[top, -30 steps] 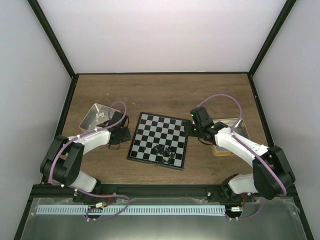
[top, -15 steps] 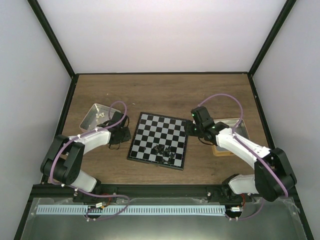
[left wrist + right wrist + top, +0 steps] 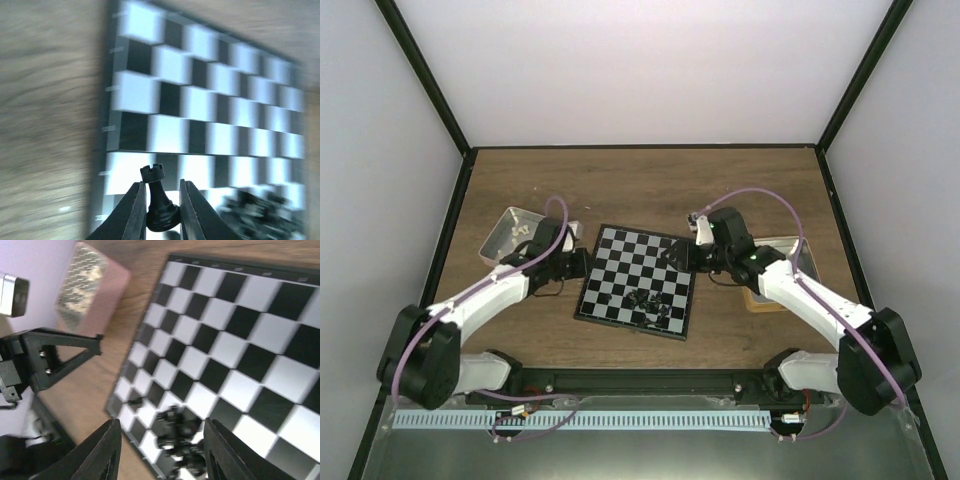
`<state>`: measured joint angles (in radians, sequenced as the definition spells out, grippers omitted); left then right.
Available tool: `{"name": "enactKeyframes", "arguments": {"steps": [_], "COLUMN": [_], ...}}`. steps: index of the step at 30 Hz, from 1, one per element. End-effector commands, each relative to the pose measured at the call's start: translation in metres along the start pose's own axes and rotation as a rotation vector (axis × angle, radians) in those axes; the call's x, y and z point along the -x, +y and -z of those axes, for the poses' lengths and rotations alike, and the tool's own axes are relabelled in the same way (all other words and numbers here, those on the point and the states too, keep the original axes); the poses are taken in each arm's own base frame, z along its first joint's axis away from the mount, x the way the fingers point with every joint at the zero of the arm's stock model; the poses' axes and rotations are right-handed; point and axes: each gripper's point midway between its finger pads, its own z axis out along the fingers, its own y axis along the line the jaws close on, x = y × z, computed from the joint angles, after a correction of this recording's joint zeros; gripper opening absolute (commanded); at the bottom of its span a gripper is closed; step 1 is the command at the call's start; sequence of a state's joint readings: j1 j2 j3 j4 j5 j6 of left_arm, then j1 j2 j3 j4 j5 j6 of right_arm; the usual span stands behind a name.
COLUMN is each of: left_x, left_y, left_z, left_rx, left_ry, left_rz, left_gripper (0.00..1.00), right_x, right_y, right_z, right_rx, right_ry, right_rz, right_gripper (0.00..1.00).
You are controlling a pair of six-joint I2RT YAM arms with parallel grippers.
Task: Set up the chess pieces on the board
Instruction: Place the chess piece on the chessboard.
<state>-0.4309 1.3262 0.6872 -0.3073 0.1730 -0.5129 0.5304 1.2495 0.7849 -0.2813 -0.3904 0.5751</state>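
The board [image 3: 638,280] lies mid-table, with a heap of black chess pieces [image 3: 650,303] on its near squares. At the board's left edge, my left gripper [image 3: 572,266] is shut on a black rook [image 3: 159,199]. The left wrist view shows the rook upright between the two fingers [image 3: 136,210], raised over the board [image 3: 210,95], with the heap [image 3: 260,225] blurred at lower right. My right gripper [image 3: 678,254] hovers over the board's far right part. It stands open [image 3: 162,455] with nothing between its fingers, and the heap [image 3: 185,440] lies below it.
A pinkish tin [image 3: 515,230] holding small white pieces stands left of the board, and also shows as a tin [image 3: 92,287] in the right wrist view. A second tin [image 3: 780,268] sits right of the board, partly under the right arm. Black frame rails edge the table.
The left jaws closed on the rook and the left arm stretched toward the board's left edge. The right gripper swung left from beside the board to above its far right squares.
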Motion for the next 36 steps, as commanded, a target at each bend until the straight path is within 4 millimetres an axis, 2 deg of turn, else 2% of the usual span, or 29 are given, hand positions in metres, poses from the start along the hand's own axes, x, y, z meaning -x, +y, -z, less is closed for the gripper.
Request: {"name": "enactKeyframes", "arguments": {"steps": [1, 4, 6, 9, 14, 19, 33, 36], "left_x": [0.017, 0.016, 0.012, 0.003, -0.010, -0.014, -0.010, -0.010], "left_y": [-0.100, -0.155, -0.176, -0.194, -0.208, -0.210, -0.208, -0.207], "left_z": [0.051, 0.101, 0.127, 0.152, 0.176, 0.184, 0.174, 0.172], "left_rx": [-0.456, -0.767, -0.893, -1.030, -1.162, -1.185, -1.148, -1.142], "left_ry": [-0.082, -0.138, -0.157, -0.139, -0.106, -0.113, -0.110, -0.105], "left_rz": [-0.218, -0.350, -0.418, -0.500, -0.590, -0.629, -0.600, -0.596], "left_gripper": [0.11, 0.11, 0.11, 0.11, 0.11, 0.11, 0.11, 0.10], "right_x": [0.004, 0.006, 0.011, 0.017, 0.024, 0.027, 0.000, -0.005], "right_y": [0.066, 0.093, 0.106, 0.127, 0.153, 0.163, 0.171, 0.173], "right_z": [0.022, 0.037, 0.047, 0.063, 0.078, 0.080, 0.068, 0.068], "right_rx": [0.316, 0.435, 0.486, 0.568, 0.668, 0.691, 0.698, 0.708], "right_ry": [0.028, 0.044, 0.039, 0.031, 0.061, 0.077, 0.182, 0.201], "right_rz": [0.035, 0.056, 0.066, 0.079, 0.098, 0.104, 0.111, 0.110], "right_gripper": [0.49, 0.53, 0.55, 0.58, 0.60, 0.50, 0.33, 0.23]}}
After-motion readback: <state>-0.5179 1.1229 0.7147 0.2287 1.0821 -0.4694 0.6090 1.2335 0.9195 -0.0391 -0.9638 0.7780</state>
